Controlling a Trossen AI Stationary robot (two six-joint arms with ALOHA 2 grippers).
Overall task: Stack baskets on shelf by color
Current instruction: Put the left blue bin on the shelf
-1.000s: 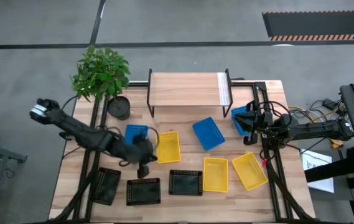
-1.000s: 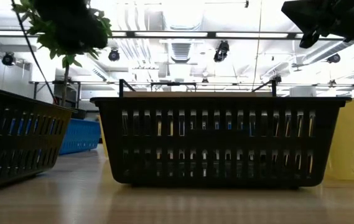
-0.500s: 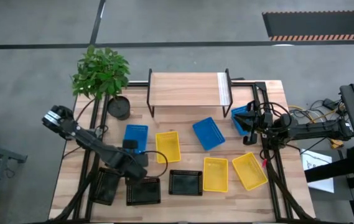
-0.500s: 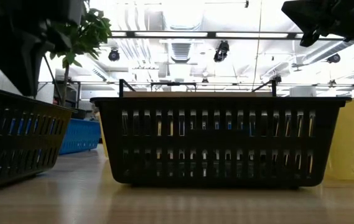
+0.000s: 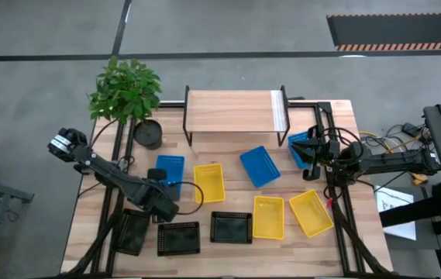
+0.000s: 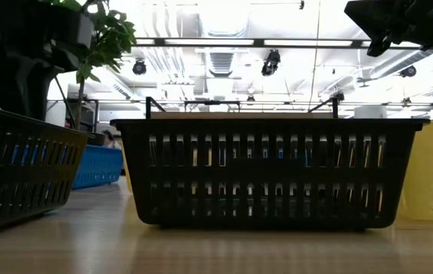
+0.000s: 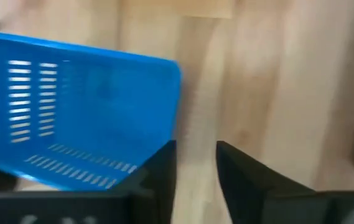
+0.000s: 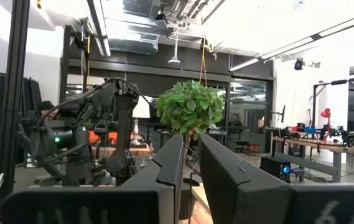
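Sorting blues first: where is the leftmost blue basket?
In the high view, the blue basket lies left of centre, beside a yellow basket, below the plant pot.

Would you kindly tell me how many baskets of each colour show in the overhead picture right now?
Blue perforated plastic baskets: 3
Yellow perforated plastic baskets: 3
Black perforated plastic baskets: 3
Total: 9

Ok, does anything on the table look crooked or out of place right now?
Several baskets sit askew: the blue basket in front of the shelf and the yellow basket at the right end are both turned at an angle, as are the blue basket by the right gripper and the leftmost black one, while the other two black baskets lie square. Nothing is spilled or visibly damaged.
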